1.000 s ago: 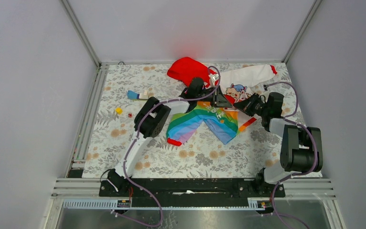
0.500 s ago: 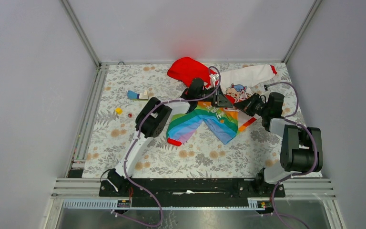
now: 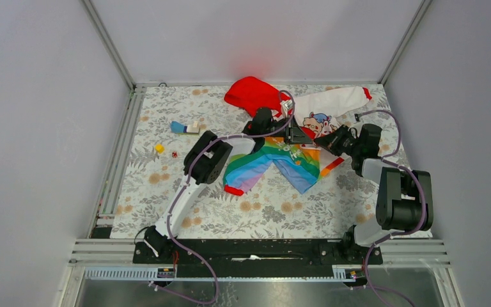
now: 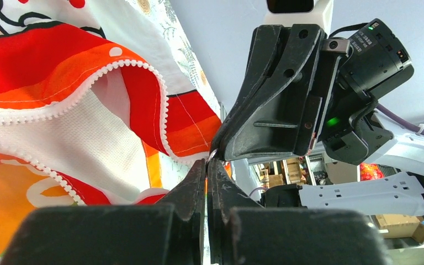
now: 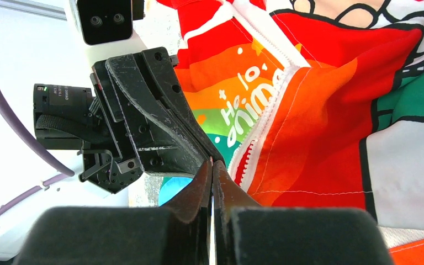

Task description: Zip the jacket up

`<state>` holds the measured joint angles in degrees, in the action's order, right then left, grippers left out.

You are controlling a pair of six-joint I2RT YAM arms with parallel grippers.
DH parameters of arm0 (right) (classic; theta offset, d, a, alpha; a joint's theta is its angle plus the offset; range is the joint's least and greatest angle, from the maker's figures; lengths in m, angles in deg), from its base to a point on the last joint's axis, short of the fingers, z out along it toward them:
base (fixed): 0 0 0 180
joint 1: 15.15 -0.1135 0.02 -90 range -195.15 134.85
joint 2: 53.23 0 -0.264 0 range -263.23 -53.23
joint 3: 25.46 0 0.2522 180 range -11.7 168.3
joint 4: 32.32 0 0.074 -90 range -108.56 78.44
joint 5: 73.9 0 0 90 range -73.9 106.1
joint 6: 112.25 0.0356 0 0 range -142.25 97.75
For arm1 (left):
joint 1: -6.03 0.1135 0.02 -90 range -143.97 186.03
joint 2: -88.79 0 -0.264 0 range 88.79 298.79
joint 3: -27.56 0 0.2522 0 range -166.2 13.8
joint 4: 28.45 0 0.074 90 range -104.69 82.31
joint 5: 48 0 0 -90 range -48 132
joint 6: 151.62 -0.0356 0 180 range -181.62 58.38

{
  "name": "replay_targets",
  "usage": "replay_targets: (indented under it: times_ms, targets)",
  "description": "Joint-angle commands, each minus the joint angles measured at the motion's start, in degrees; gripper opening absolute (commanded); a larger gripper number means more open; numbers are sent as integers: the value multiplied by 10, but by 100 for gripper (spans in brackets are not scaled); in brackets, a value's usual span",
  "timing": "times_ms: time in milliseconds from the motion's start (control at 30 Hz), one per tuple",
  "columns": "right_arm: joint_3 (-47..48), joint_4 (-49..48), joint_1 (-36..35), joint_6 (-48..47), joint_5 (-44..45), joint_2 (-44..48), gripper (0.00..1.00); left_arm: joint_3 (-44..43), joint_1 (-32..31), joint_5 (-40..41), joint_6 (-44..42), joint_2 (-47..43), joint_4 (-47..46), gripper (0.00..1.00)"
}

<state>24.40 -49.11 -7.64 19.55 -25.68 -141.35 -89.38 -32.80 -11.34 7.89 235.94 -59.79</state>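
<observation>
The jacket point(image 3: 275, 160) lies unzipped on the flowered cloth, with its red hood point(image 3: 252, 94) at the back and a white sleeve point(image 3: 332, 102) to the right. My left gripper point(image 3: 302, 136) and right gripper point(image 3: 325, 142) meet tip to tip over its chest. In the left wrist view the left gripper point(image 4: 207, 164) is shut, and a small pale zipper pull point(image 4: 212, 154) shows at its tips. White zipper teeth point(image 4: 61, 110) curve along the open front edge. In the right wrist view the right gripper point(image 5: 211, 163) is shut with a thin red sliver of the jacket's edge at its tips.
A blue and white block point(image 3: 180, 127), a yellow piece point(image 3: 159, 148) and a tiny red piece point(image 3: 174, 154) lie at the left of the cloth. Metal rails point(image 3: 118, 160) and grey walls enclose the table on three sides.
The left gripper's jaws have closed at the right gripper's tips. Both arms and the jacket have barely moved.
</observation>
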Motion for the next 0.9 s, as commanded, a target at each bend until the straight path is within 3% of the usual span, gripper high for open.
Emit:
replay_targets:
  times_ms: [0,100,267,367,567,700,867]
  targets:
    - [5,-12,-4,0,-10,10,0,-22,-18,-18,18,-9,-77,0]
    - [14,18,-4,-4,3,13,2,-10,-17,-9,15,-15,-75,0]
    - [28,129,-4,-39,71,54,41,6,-16,8,-5,-25,-44,0]
    - [34,206,-4,-71,122,96,53,17,-17,16,-20,-35,-27,0]
    - [20,324,-4,-102,197,174,57,35,-26,32,-47,-54,-5,0]
    - [-24,340,-11,-105,225,221,60,54,-34,48,-74,-75,15,0]
    - [-53,324,-28,-88,247,224,52,79,-41,69,-98,-97,27,0]
